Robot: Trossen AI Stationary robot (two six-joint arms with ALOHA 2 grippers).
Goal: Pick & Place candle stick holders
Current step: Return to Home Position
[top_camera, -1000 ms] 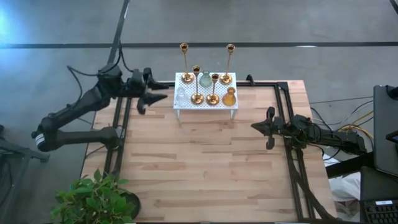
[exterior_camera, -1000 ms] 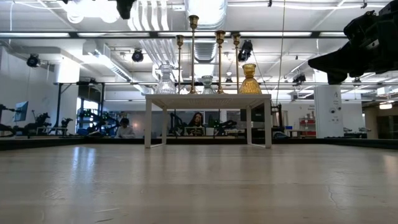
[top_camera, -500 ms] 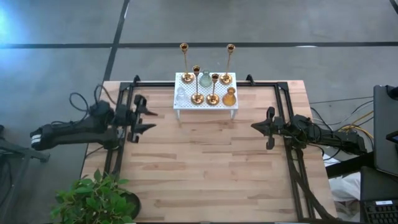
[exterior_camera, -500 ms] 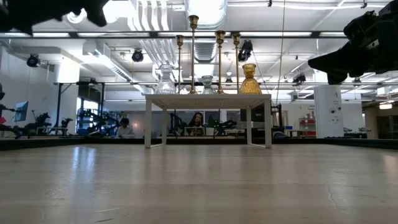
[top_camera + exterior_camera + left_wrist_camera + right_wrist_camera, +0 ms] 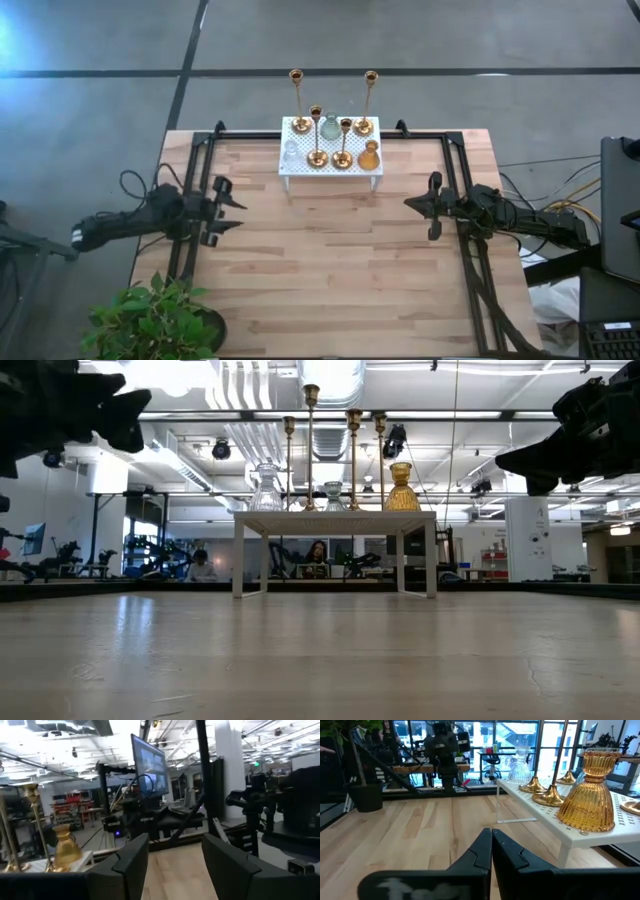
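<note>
Fingers on the left gripper (image 5: 236,214) are spread open, empty, at the left edge of the table (image 5: 330,285). The right gripper (image 5: 412,204) is pinched closed by the right edge. Candle stick holders (image 5: 317,158) stand on the white rack (image 5: 330,172), well apart from both. Brass looks hard and slippery; grab the thin stem. Glass could break. From above, the clear one (image 5: 291,153) barely shows.
</note>
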